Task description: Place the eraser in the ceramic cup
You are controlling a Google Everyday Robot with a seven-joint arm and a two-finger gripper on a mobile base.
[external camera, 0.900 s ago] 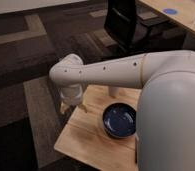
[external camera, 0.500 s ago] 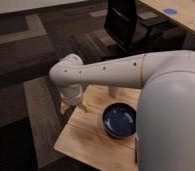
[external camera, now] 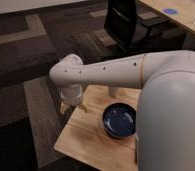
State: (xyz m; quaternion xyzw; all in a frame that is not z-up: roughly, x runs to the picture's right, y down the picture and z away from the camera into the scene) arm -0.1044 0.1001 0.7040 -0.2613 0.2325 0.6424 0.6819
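My gripper [external camera: 74, 106] hangs below the white wrist at the far left corner of the small wooden table [external camera: 88, 140]. The ceramic cup [external camera: 113, 92] is a small off-white cup standing near the table's far edge. The arm hides its upper part, and it is to the right of the gripper. The eraser does not show; I cannot tell whether it is in the gripper. The white forearm [external camera: 111, 70] stretches across the middle of the view above the table.
A dark blue bowl [external camera: 119, 120] sits on the table, in front of the cup and to the right of the gripper. A black office chair [external camera: 126, 22] stands behind, next to a long wooden desk [external camera: 181, 15]. Dark patterned carpet surrounds the table.
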